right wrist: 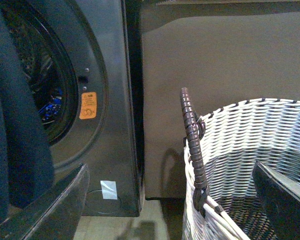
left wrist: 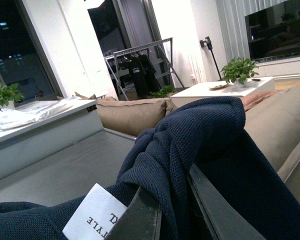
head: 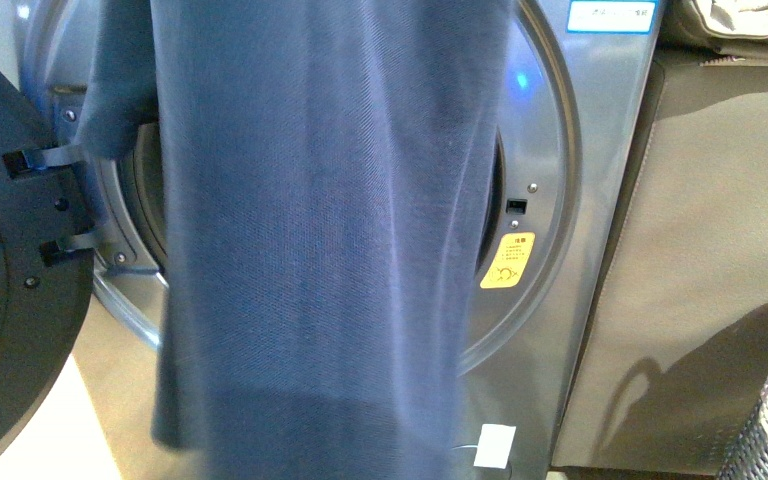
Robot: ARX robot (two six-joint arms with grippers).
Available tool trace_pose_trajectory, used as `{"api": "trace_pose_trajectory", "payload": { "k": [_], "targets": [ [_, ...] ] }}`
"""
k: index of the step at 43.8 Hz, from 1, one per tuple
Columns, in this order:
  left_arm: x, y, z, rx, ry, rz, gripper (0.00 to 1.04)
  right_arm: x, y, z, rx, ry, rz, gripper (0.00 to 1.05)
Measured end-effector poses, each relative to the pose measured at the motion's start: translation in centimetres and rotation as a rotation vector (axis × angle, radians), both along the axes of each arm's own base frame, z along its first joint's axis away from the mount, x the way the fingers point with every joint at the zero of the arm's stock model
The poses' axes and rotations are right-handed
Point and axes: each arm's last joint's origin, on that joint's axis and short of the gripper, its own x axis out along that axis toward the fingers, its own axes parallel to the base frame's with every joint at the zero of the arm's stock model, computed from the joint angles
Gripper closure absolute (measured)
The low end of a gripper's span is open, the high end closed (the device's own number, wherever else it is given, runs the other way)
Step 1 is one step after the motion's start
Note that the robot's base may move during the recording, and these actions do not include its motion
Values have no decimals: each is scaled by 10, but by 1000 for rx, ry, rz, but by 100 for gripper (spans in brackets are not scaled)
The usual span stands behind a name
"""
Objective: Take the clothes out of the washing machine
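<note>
The left gripper closes on a bunched fold of the navy garment, which hangs lengthwise downward in front of the open washing machine. The right gripper, spread wide and empty, hovers above the woven basket, to the garment's right.

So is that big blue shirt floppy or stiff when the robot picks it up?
Probably very floppy: the shirt hangs in long folds before the washing machine. It likely bunches easily, since it crumples around the left gripper. Its mesh weave suggests it's light, though whether it's wet, I can't tell.
</note>
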Motion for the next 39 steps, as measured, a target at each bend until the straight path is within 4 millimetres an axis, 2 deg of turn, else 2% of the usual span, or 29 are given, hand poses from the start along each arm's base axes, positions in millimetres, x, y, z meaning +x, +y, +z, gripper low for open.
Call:
{"api": "trace_pose_trajectory", "payload": {
  "k": [8, 25, 27, 31, 39],
  "targets": [
    [11, -6, -9, 28, 60, -27, 95, 0, 0, 0, 0, 0, 0, 7],
    [9, -5, -7, 23, 52, -34, 95, 0, 0, 0, 0, -1, 8, 7],
    [9, -5, -7, 23, 52, -33, 95, 3, -1, 8, 84, -93, 167, 7],
    [9, -5, -7, 24, 52, -34, 95, 3, -8, 27, 181, -206, 360, 7],
    [9, -5, -7, 23, 51, -33, 95, 12, -23, 46, 308, -224, 497, 7]
  ]
}}
